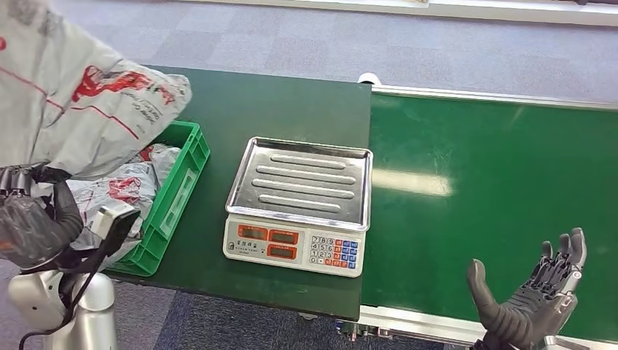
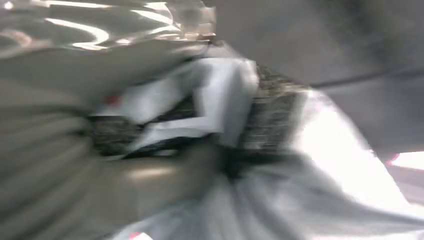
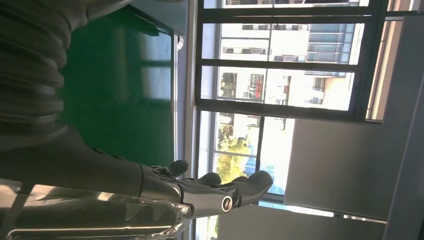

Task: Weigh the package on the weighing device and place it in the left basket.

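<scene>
Package [image 1: 69,109] gripped by left hand [image 1: 33,219] above green basket [image 1: 178,186] holding another bag [image 1: 120,189]; right hand [image 1: 536,295] spread, empty.

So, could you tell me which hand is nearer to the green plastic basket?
Left. The left hand holds a grey plastic package right over the green plastic basket; the right hand hangs open over the green conveyor belt, beyond the scale.

a dark green surface [image 1: 291,109] carries a green basket [image 1: 178,186] at its left edge and a scale [image 1: 299,204] with a bare steel pan near the middle. a green conveyor belt [image 1: 495,189] adjoins its right side.
</scene>
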You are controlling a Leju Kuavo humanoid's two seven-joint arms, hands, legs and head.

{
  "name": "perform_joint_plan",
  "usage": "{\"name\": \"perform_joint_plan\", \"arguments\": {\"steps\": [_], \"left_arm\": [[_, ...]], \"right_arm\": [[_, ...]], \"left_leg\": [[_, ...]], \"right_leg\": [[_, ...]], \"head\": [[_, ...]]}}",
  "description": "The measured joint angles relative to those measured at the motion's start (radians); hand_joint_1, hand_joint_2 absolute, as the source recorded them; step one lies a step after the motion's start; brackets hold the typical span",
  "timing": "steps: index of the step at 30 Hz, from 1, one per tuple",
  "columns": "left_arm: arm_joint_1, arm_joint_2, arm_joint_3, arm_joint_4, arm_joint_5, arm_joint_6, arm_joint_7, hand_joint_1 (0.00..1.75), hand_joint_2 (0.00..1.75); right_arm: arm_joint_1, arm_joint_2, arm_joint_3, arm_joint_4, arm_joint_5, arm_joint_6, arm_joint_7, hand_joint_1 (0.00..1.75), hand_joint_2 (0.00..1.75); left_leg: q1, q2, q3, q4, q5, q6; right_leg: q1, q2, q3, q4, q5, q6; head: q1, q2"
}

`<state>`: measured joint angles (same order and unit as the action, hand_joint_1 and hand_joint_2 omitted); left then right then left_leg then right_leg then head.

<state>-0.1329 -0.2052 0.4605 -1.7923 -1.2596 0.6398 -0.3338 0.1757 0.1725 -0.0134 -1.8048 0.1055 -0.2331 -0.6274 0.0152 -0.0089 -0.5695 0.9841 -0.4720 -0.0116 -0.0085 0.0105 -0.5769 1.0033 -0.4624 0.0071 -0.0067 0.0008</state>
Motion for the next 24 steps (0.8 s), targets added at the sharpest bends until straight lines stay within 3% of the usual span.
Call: {"name": "perform_joint_plan", "arguments": {"steps": [2,5,7,9,10,13,14,20,24], "left_arm": [[0.016,0.041,-0.019,0.048,-0.025,-0.049,0.168,1.75,1.75],[0.031,0.095,-0.045,0.119,-0.058,-0.231,0.338,1.46,1.75],[0.032,0.124,-0.059,0.177,-0.036,-0.309,0.352,1.3,1.75],[0.029,0.141,-0.082,0.225,0.004,-0.3,0.307,1.25,1.75],[0.027,0.146,-0.098,0.241,0.014,-0.289,0.291,1.1,1.75],[0.025,0.155,-0.141,0.264,0.014,-0.288,0.291,0.17,1.75],[0.025,0.158,-0.153,0.268,0.014,-0.291,0.296,0.01,1.75],[0.026,0.176,-0.196,0.284,0.014,-0.259,0.3,0.0,1.75],[0.028,0.184,-0.229,0.285,0.04,-0.154,0.216,0.0,1.75]], "right_arm": [[0.0,0.009,-0.006,-0.003,0.013,0.013,0.005,0.0,1.75],[-0.003,0.022,-0.017,-0.01,0.03,0.034,0.021,0.0,1.75],[-0.001,0.025,-0.023,-0.013,0.039,0.06,0.05,0.0,1.75],[0.002,0.026,-0.025,-0.012,0.052,0.091,0.08,0.0,1.75],[0.004,0.026,-0.025,-0.011,0.059,0.101,0.088,0.0,1.75],[0.004,0.026,-0.024,-0.005,0.069,0.108,0.09,0.0,1.75],[0.004,0.026,-0.024,-0.004,0.071,0.108,0.091,0.0,1.75],[0.002,0.026,-0.023,0.004,0.084,0.116,0.098,0.0,1.75],[0.002,0.025,-0.022,0.01,0.085,0.117,0.097,0.0,1.75]], "left_leg": [[0.0,0.0,0.0,0.0,0.0,0.0],[0.0,-0.001,0.0,0.0,0.0,0.0],[0.0,0.0,0.0,0.0,0.0,0.0],[0.0,-0.001,0.0,0.0,0.0,0.0],[0.0,-0.001,0.0,0.0,0.0,0.0],[-0.001,-0.002,0.0,0.0,0.0,0.0],[-0.001,-0.002,0.0,0.0,0.0,0.0],[-0.001,-0.002,0.0,0.0,0.0,0.0],[-0.001,-0.002,0.0,0.0,0.0,0.0]], "right_leg": [[0.0,0.0,0.0,0.0,0.0,0.0],[0.0,-0.001,0.0,0.0,0.0,0.0],[0.0,0.0,0.0,0.0,0.0,0.0],[0.0,-0.001,0.0,0.0,0.0,0.0],[0.0,-0.002,0.001,0.0,0.0,0.0],[-0.001,-0.002,0.002,0.0,0.0,0.0],[-0.001,-0.002,0.002,0.0,0.0,0.0],[-0.001,-0.002,0.001,0.0,0.0,0.0],[-0.001,-0.002,0.001,0.0,0.0,0.0]], "head": [[0.0,0.0],[0.0,0.0],[0.0,0.0],[0.0,0.0],[0.0,0.0],[0.0,0.0],[0.0,0.0],[0.0,0.0],[0.0,0.0]]}}
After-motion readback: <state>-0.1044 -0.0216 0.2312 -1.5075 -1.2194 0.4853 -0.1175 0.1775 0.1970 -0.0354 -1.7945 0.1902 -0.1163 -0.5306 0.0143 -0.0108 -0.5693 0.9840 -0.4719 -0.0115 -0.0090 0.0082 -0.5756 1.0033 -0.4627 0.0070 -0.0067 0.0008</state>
